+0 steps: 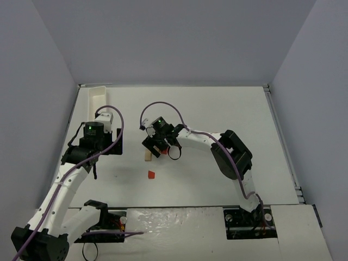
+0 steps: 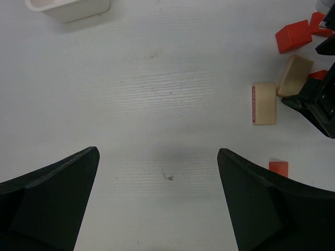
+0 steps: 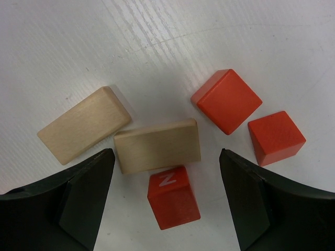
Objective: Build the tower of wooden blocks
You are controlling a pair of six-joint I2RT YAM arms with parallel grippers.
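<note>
Directly under right gripper (image 3: 165, 157), wood blocks (image 3: 226, 100)

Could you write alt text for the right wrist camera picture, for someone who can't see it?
Five small wood blocks lie loose on a white table: two tan slabs and three red cubes, one cube lettered. The open right gripper holds nothing; its black fingers frame the bottom corners.

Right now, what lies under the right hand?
Under the open right hand lie two pale tan wooden blocks, a lettered red wooden cube and two plain red cubes. From overhead the hand hides most.
</note>
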